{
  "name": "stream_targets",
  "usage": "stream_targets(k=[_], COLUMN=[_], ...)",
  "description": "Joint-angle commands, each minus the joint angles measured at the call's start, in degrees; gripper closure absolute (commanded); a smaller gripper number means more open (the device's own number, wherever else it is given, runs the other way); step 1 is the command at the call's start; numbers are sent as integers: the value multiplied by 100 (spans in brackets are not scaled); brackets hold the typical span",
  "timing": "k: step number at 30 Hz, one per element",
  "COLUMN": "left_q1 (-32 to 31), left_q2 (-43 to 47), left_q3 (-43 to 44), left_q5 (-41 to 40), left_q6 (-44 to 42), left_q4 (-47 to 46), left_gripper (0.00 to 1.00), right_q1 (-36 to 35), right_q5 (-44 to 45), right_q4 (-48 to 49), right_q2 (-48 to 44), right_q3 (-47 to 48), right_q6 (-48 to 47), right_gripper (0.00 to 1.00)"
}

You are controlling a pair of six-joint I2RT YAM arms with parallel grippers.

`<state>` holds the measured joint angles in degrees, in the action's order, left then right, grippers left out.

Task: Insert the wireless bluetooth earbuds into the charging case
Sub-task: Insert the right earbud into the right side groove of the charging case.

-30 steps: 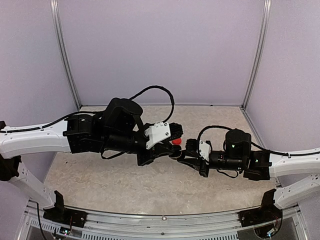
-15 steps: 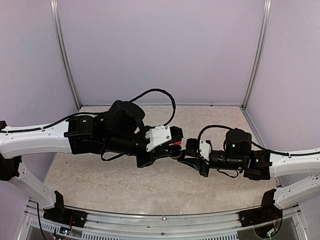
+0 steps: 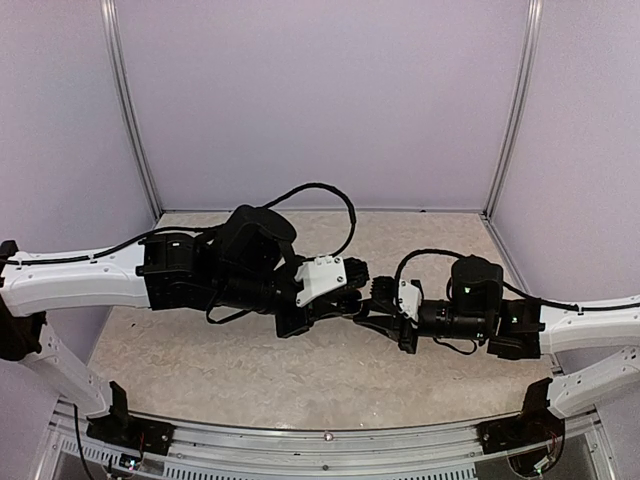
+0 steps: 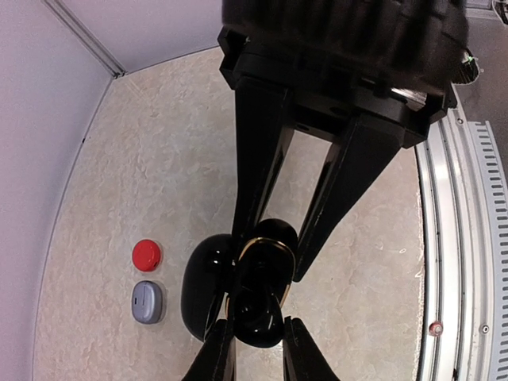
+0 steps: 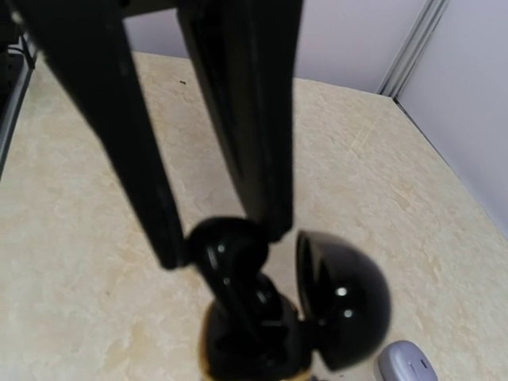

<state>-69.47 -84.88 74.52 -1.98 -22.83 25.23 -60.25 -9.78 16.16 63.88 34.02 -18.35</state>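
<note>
- We judge the insertion step to be in hand: our right claw (image 5: 222, 242), narrowed, pinches a black earbud (image 5: 226, 252) just over the case.
- Our left claw (image 4: 267, 255) clamps the black charging case (image 4: 266, 276), its lid (image 4: 202, 290) open beside the fingertips.
- The next move calls for lowering the earbud straight into its well, then releasing it.
- Off to one side of the left claw, a red case (image 4: 146, 255) and a grey case (image 4: 147, 302) lie shut, their contents hidden.
</note>
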Motion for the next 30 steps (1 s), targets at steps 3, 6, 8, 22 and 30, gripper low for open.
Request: stream_targets(k=[3,6,8,22,30], left_q1=[-51,-50,-55,-108,-155], left_q2=[-92,-66,-43,137,244], left_q3=[159,163,159,89,27], left_q5=[13,13,13,110,163], left_q6=[-76,-73,-64,14,24], left_q4=[-87,-77,-58,-28,-42], left_gripper=[79,79,79,80,79], right_q1=[-153,-163,-164,-162,-168], right_q5=[18,50,79,159,142], right_q4=[-7,-16,0,69,103], right_q2=[102,104,86,-53,-180], right_q3=[215,204,178,88,24], right_q6=[-63,-64,-49,-20,-52], right_gripper=[100,100,100,100,100])
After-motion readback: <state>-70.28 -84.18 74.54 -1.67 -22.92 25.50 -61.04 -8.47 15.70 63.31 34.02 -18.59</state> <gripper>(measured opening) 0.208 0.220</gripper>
